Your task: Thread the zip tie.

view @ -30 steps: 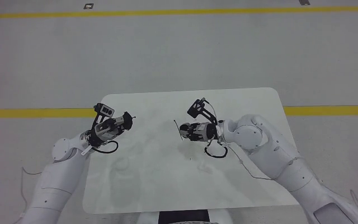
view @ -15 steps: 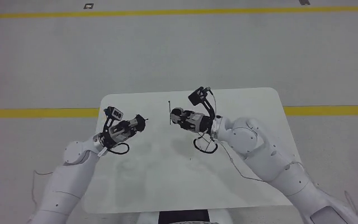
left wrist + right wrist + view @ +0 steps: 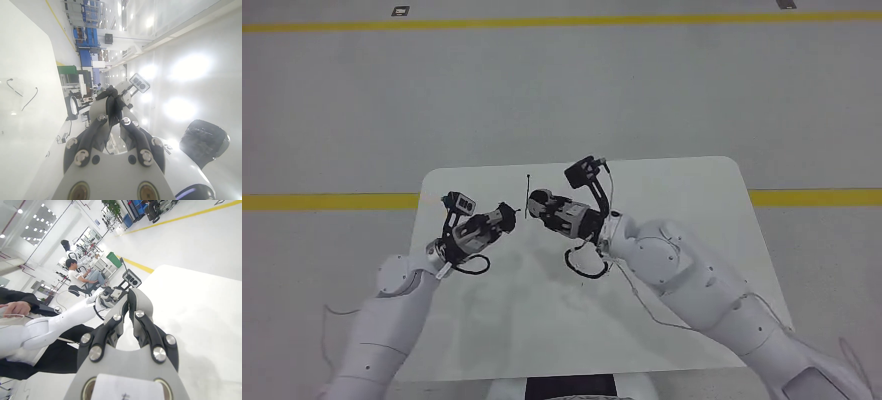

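Just above the top view's centre, over the white bench [image 3: 692,200], the right hand [image 3: 536,208] clamps the lower end of a thin black plastic zip tie [image 3: 528,190], likely light, springy and slick, best pinched near its end; the left hand [image 3: 510,215], fingers together, sits beside.

No text clear enough to read, partial dark lettering stood on the white arm casing [image 3: 167,149], a faint illegible mark on the paper label [image 3: 125,391].
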Action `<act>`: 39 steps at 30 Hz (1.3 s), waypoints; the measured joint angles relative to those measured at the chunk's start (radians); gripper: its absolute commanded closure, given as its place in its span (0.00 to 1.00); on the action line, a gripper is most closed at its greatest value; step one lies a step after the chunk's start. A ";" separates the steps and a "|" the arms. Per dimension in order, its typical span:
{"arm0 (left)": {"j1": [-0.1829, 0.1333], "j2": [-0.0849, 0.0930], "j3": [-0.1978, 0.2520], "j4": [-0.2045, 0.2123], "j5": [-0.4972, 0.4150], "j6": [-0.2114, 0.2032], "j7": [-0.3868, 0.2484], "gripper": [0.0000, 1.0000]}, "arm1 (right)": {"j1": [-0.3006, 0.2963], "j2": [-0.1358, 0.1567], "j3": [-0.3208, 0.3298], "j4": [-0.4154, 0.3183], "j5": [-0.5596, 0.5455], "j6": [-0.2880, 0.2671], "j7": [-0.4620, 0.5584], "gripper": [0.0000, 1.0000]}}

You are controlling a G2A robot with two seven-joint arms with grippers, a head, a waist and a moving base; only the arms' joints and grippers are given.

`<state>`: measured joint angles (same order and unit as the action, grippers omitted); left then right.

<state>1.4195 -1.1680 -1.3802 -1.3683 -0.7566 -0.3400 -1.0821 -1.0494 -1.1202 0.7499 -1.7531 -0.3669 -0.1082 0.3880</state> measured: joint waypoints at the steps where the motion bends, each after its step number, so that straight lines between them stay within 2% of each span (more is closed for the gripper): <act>1: 0.000 0.000 0.000 0.000 0.000 0.000 0.000 1.00 | 0.001 0.000 0.000 0.000 -0.007 0.002 0.001 1.00; 8: 0.000 0.001 0.001 -0.001 0.000 0.000 0.000 1.00 | -0.001 0.000 0.001 0.000 0.000 0.001 -0.001 1.00; 14: 0.014 0.000 0.025 -0.022 0.033 0.000 0.058 1.00 | -0.017 -0.012 0.000 -0.011 -0.040 0.034 -0.045 1.00; 20: 0.016 0.000 0.025 -0.027 0.045 0.000 0.086 1.00 | -0.018 -0.029 -0.003 -0.002 -0.062 0.069 -0.097 1.00; 24: 0.018 0.000 0.023 -0.028 0.048 0.000 0.090 1.00 | -0.022 -0.040 -0.006 0.008 -0.076 0.084 -0.117 1.00; 39: 0.018 0.000 0.023 -0.028 0.048 0.000 0.089 1.00 | -0.045 -0.050 0.000 0.007 -0.118 0.081 -0.116 1.00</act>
<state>1.4378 -1.1677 -1.3569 -1.3962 -0.7085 -0.3400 -0.9927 -1.0942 -1.1700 0.7502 -1.7456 -0.4848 -0.0271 0.2718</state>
